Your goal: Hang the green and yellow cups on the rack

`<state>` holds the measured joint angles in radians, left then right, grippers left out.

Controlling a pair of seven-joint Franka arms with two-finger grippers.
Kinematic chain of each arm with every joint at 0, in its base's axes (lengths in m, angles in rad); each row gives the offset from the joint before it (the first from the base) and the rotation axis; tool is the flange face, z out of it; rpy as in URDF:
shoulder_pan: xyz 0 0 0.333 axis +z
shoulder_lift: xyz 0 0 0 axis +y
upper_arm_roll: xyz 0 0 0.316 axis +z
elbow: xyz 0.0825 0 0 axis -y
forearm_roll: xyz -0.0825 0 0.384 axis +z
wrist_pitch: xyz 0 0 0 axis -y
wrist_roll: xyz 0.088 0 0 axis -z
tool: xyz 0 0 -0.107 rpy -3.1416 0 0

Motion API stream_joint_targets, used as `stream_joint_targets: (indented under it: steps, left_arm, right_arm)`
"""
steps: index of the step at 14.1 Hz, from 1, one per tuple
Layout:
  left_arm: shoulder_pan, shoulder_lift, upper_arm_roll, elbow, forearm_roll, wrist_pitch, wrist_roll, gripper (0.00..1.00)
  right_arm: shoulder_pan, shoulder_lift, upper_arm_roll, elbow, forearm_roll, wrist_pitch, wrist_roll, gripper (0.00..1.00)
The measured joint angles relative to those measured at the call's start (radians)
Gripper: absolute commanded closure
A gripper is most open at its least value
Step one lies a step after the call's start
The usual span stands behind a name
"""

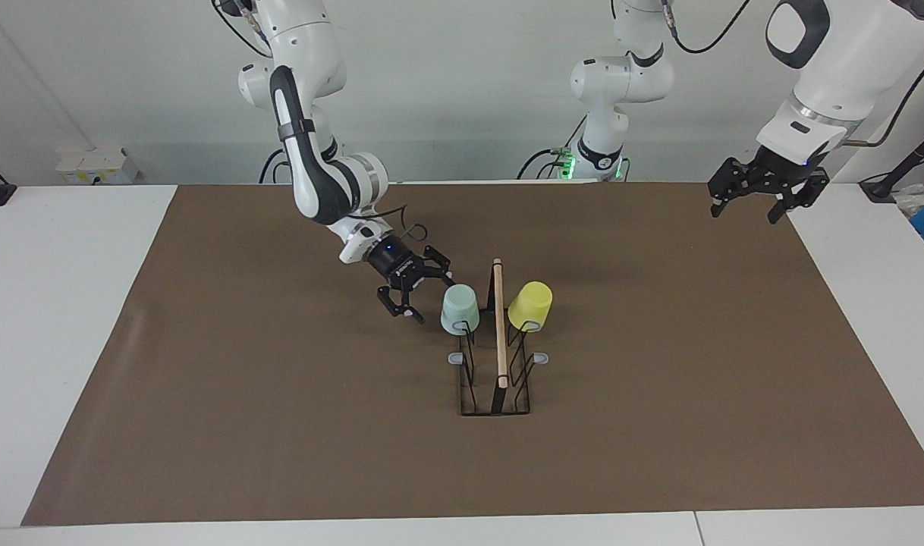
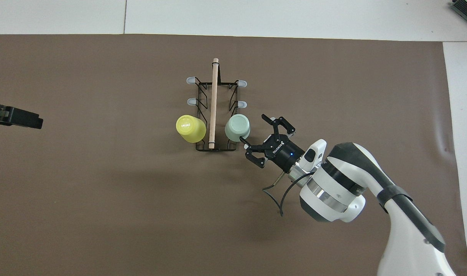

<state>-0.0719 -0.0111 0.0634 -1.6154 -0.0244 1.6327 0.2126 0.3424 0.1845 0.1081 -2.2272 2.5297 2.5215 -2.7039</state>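
Both cups sit mouth-down on the rack [image 1: 496, 379] as the right gripper [image 1: 414, 292] stands just beside the green cup [image 1: 459, 309], jaws spread wide and holding nothing, with its lower fingertip still right at the cup's wall. The green cup rests on the prong nearest the robots on the side toward the right arm's end of the table; the yellow cup [image 1: 530, 305] caps the matching prong across the wooden rod [image 1: 499, 326], which runs along the rack's top. Four grey-tipped prongs farther from the robots stand bare. The left gripper [image 1: 765, 192] waits over the edge of the brown mat [image 1: 280, 425] at its own end of the table, likewise open and empty. With both cups seemingly hung, the step in hand looks like a clean retreat: the right gripper does best to draw away from the cup along the line of its own arm, jaws kept apart, rising only once its lower finger is well clear of the rim. The green cup leans slightly on its prong, so a sideways brush could tip it off or shift the light wire rack.
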Motion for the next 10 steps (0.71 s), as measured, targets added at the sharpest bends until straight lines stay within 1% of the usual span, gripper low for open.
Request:
stream_joint_targets:
  steps: [2, 4, 7, 10]
  left_arm:
    - [0.0, 0.0, 0.0, 0.0, 0.0, 0.0, 0.0, 0.0]
    - [0.0, 0.0, 0.0, 0.0, 0.0, 0.0, 0.0, 0.0]
    - [0.0, 0.0, 0.0, 0.0, 0.0, 0.0, 0.0, 0.0]
    - [0.0, 0.0, 0.0, 0.0, 0.0, 0.0, 0.0, 0.0]
  right_arm:
    - [-0.002, -0.012, 0.0, 0.0, -0.014, 0.024, -0.001, 0.0]
    - [-0.01, -0.028, 0.0, 0.001, -0.052, 0.084, -0.006, 0.0]
    - [-0.041, -0.067, 0.0, 0.001, -0.163, 0.155, -0.006, 0.0]
    - [-0.104, -0.08, -0.001, 0.002, -0.311, 0.161, -0.006, 0.0]
